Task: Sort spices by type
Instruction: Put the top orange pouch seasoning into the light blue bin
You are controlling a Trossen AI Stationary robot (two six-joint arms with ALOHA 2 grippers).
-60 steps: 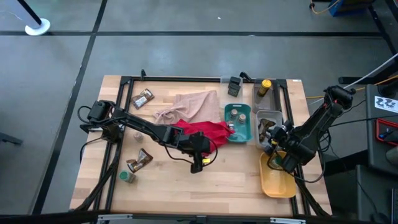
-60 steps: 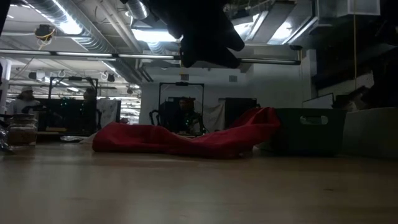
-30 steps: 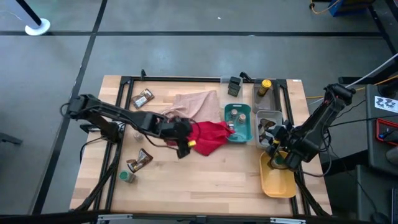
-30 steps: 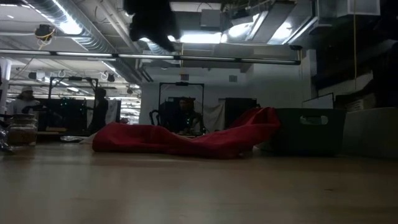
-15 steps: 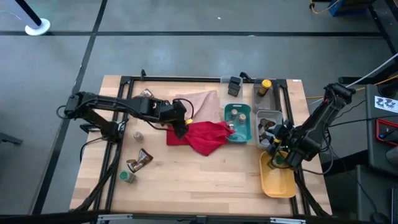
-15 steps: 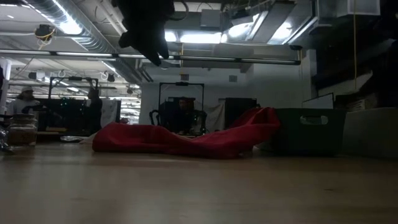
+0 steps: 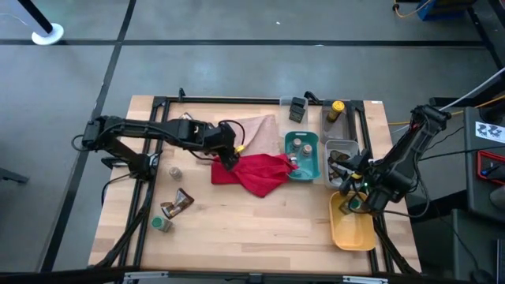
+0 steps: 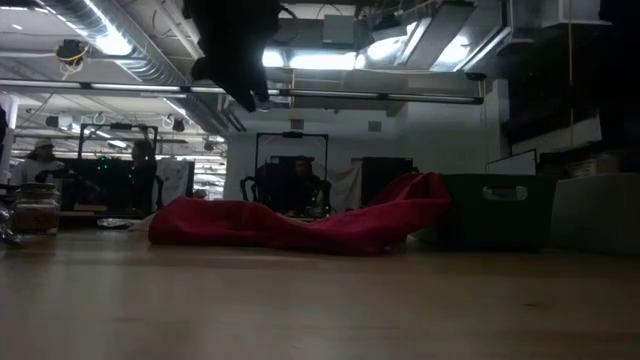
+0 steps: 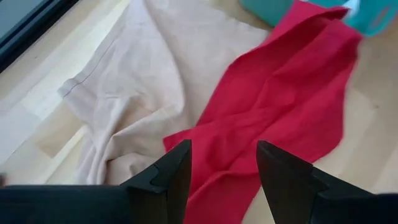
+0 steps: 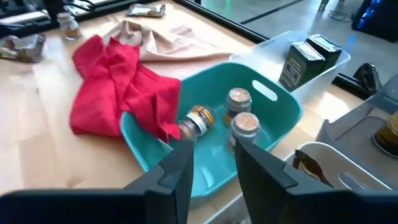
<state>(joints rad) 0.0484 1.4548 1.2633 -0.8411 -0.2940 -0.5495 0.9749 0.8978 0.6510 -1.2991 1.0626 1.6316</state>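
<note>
Your left tool (image 9: 224, 165) hung open over the red cloth (image 7: 254, 173), likely to uncover hidden spices. Your right tool (image 10: 212, 163) waited, fingers apart, near the teal tray (image 10: 283, 112).

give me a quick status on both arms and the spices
Left gripper open, empty, above red cloth. Right gripper open near teal tray holding three jars. Cloth edge overlaps tray.

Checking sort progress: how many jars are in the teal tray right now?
3. In the teal tray: two upright jars, one behind the other, and a third lying on its side beside the red cloth, which drapes over the rim and may hide more.
</note>
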